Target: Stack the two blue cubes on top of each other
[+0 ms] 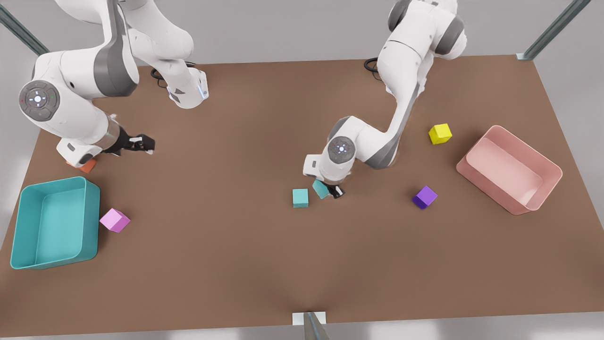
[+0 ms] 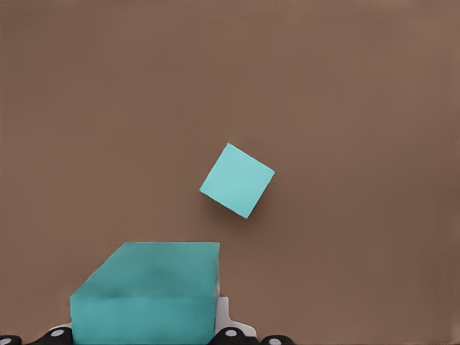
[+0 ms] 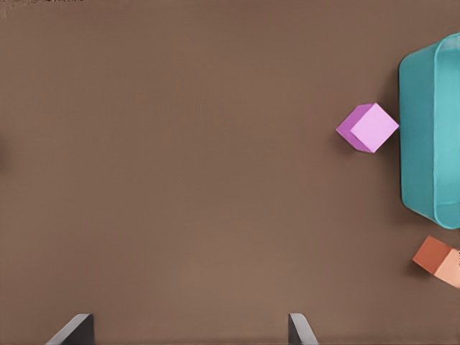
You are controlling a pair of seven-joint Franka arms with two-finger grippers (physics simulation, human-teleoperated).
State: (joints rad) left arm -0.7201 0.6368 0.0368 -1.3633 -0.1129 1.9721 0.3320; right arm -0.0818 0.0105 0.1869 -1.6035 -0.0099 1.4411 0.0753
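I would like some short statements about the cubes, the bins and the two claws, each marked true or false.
1. The left claw is shut on one blue cube. True.
2. The second blue cube already sits on top of the first. False: it lies on the table beside the held one.
3. The right claw is open and holds nothing. True.
4. The pink cube lies inside the teal bin. False: it sits on the table just outside the bin's wall.
5. The yellow cube lies near the pink bin. True.
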